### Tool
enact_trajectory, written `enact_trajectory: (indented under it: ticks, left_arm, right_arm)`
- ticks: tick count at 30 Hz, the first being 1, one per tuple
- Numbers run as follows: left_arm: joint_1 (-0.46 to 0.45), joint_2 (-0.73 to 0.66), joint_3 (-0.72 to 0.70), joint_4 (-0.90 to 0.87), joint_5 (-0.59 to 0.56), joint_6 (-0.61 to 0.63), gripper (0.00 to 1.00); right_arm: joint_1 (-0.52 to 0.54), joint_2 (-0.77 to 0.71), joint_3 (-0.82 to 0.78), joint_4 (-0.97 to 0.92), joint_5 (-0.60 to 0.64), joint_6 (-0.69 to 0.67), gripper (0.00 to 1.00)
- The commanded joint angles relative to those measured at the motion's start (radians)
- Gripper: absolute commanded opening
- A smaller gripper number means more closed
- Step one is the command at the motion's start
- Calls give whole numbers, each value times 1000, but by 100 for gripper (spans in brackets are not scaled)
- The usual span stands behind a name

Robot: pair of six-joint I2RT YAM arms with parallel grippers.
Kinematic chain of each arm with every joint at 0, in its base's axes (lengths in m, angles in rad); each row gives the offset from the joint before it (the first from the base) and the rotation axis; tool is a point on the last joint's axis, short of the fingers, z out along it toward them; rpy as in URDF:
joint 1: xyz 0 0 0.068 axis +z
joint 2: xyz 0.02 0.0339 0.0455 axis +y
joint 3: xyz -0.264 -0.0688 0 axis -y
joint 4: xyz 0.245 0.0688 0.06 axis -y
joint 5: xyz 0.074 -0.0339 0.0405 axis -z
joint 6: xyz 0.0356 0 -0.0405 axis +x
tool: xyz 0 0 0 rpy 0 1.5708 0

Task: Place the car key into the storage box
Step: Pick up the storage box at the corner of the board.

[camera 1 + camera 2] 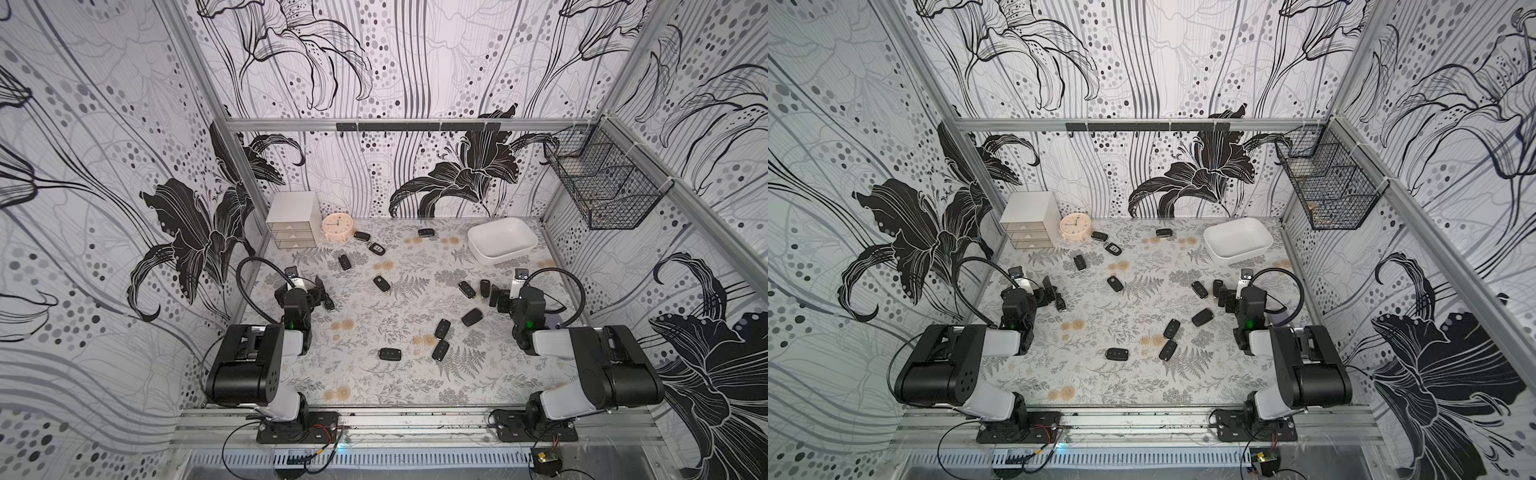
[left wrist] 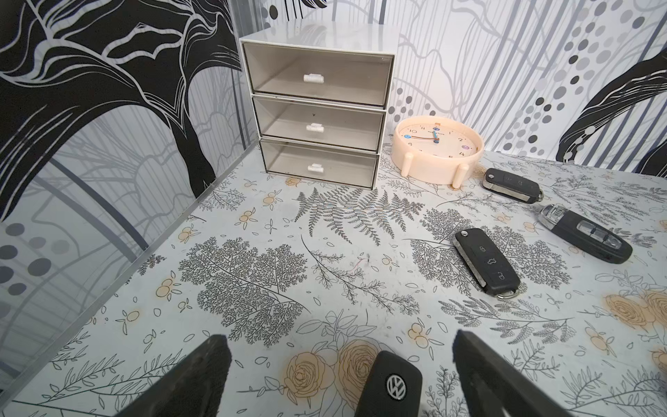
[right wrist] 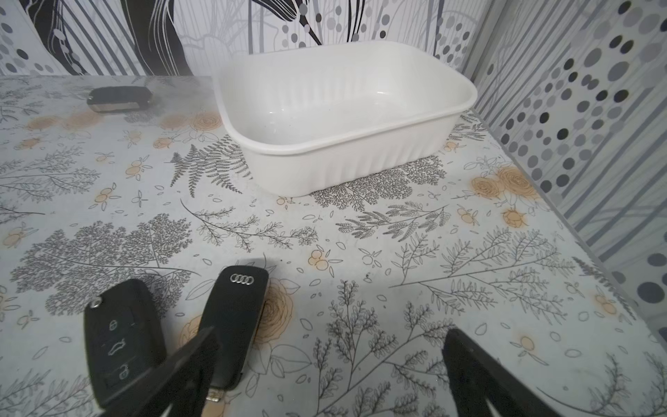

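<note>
Top views, box: in both top views we find the storage box (image 1: 500, 240) at the table's far right corner, empty as far as we can see.
Top views, keys: a dozen or so car keys (image 1: 390, 354) lie scattered over the table (image 1: 374, 386), every one outside the box.
Left wrist, gripper: the left gripper (image 2: 341, 346) stands wide and holds nothing. A VW key (image 2: 393, 386) lies on the table below its jaws, touching neither that we can see.
Right wrist, gripper: the right gripper (image 3: 332, 337) is also wide and empty. An Audi key (image 3: 234, 317) lies beside one finger, which overlaps it, and we cannot tell whether they touch. The box sits ahead, well apart.
Done: nothing, we judge.
Left: closing on a key, carrying it over the box and releasing it.
</note>
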Motion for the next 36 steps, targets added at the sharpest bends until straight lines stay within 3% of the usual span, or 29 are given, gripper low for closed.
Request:
enact_trajectory:
  ticks: [1,31,36]
  left_arm:
    - [4,1,-1,54,6,6,100]
    - [10,-4,-1,57,3,5,99]
    - [1,-84,-21,31,-43,16,100]
  right_arm:
    - [-4,5,8,31,-4,-18,100]
    - [-4,3,8,31,-7,-18,100]
    - [-4,-77,16,-47,17,-12,100]
